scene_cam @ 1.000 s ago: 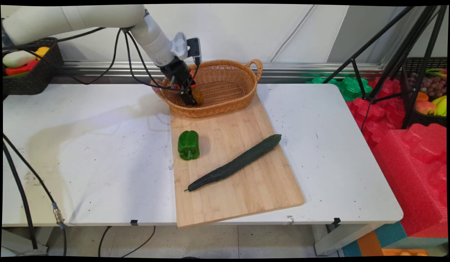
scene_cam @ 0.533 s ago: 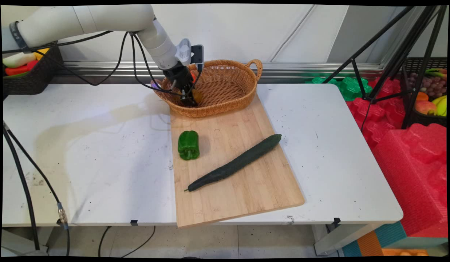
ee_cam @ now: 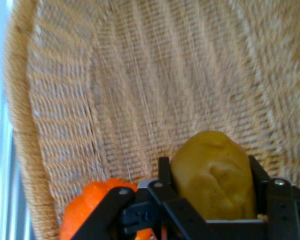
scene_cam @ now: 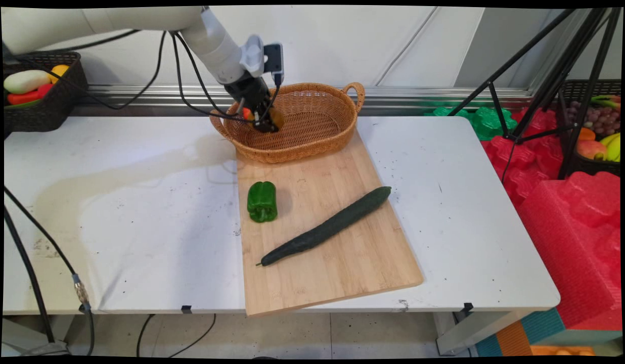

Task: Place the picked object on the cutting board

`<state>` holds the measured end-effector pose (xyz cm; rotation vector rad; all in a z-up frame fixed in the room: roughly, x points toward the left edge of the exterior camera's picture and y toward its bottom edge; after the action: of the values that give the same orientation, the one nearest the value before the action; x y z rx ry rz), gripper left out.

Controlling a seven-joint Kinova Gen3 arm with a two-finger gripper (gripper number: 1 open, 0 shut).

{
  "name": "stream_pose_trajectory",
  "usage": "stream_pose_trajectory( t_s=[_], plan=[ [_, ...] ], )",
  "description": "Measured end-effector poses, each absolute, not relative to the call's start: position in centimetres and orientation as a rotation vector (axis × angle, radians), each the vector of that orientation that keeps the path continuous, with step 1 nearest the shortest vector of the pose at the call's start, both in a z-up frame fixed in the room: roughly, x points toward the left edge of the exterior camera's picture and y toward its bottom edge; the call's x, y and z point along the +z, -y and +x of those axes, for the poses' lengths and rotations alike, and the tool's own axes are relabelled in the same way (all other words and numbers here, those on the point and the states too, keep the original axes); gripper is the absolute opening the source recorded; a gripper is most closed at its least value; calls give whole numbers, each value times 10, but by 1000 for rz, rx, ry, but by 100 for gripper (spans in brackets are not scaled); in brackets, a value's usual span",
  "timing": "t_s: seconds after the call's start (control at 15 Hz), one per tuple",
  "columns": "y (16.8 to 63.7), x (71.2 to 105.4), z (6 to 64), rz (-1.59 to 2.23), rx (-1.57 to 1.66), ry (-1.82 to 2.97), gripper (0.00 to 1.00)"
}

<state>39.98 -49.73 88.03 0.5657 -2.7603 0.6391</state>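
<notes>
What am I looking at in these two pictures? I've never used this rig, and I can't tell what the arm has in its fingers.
The white arm is a robot with a black two-finger gripper. The wide picture comes from a fixed camera above the table's near side. The close-up comes from a camera on the hand, looking along the fingers.

On the white table lies a wooden cutting board with a green bell pepper and a long cucumber on it. A wicker basket stands at the board's far end.

The gripper is inside the basket, shut on a yellowish-brown potato. An orange item shows beside the fingers; what it is I cannot tell.
</notes>
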Motion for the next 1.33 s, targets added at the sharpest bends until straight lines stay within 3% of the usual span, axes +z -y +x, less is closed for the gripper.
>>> stream_pose_trajectory(
  t_s=[0.33,0.67,1.0,1.33],
  plan=[
    [453,926,366,621,678,2622,0],
    [408,941,326,611,614,2560,0],
    [387,933,297,610,554,2544,0],
    [396,899,277,619,496,2567,0]
  ],
)
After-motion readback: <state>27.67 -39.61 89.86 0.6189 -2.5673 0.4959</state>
